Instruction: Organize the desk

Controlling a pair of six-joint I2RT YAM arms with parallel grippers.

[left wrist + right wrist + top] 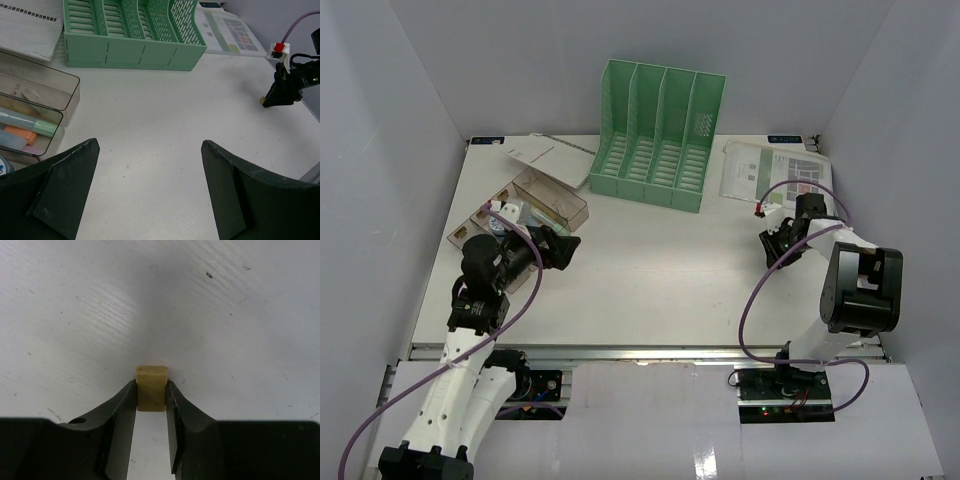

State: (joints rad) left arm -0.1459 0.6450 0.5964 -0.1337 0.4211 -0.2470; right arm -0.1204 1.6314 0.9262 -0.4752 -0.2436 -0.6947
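The white desk spreads under both arms. My right gripper is at the right side, pointing down, shut on a small tan eraser block held between its fingertips close over the desktop; I cannot tell whether it touches. The left wrist view shows that gripper with the tan tip below it. My left gripper is open and empty, high over the desk beside the clear compartment box.
A green file rack stands at the back middle. Printed sheets lie at the back right and a white booklet at the back left. The clear box holds highlighters and small items.
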